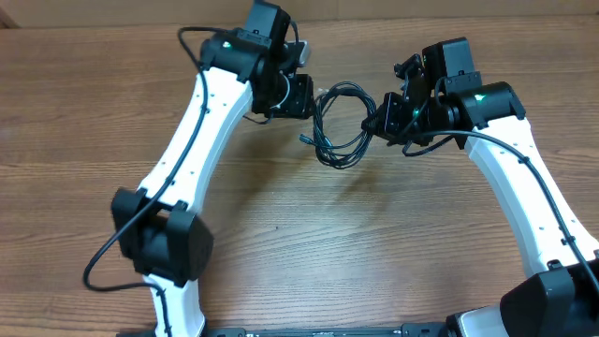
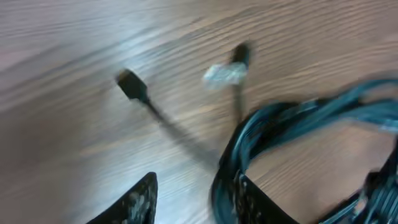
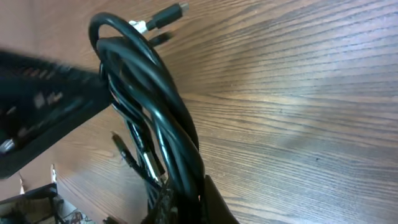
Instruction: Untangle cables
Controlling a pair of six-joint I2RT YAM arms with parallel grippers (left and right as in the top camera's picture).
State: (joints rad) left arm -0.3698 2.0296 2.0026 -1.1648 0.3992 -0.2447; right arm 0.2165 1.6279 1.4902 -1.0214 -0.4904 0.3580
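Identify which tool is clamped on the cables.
The right tool, shut on the cables; the left tool stands with its jaws apart.

— What do your cables (image 1: 319, 122) look like right now?
— You have thin black cords bunched into one loose, tangled loop, at the middle of the table toward the far side.
— And their ends?
— Your small plug tips (image 2: 129, 84) stick out free at the loop's left side.
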